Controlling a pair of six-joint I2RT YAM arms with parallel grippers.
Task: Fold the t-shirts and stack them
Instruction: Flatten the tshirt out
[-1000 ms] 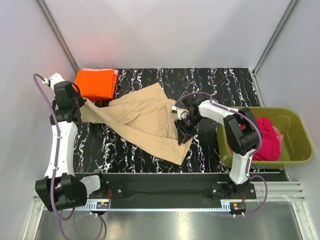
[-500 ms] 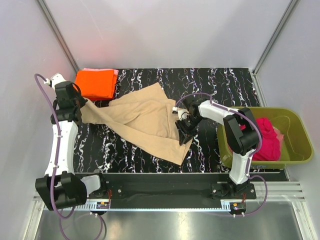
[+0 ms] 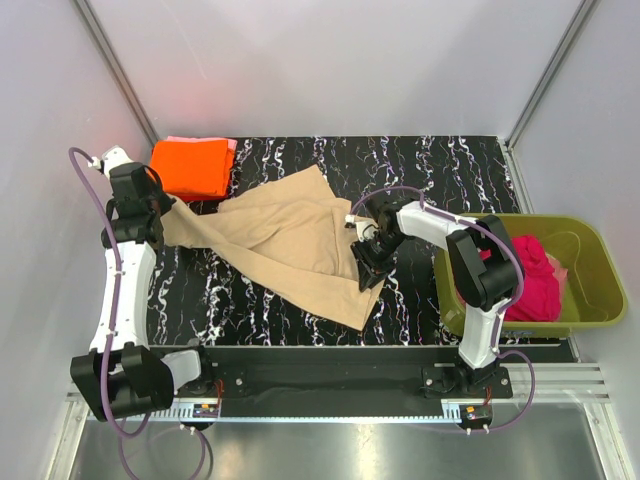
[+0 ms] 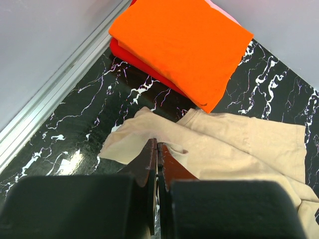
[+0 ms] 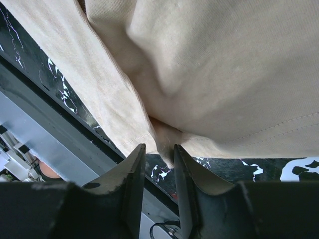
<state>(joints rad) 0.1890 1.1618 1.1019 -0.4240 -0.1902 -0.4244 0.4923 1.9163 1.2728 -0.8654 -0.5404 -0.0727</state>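
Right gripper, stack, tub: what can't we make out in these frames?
- Right gripper: the right wrist view shows a fold of the tan shirt between its fingers; clamped or merely touching, unclear. In the top view its own body hides this.
- Orange shirt: hides what lies under it; only a red edge and a pink edge show in the left wrist view.
- Tub: the right arm hides part of the magenta shirt in the top view.
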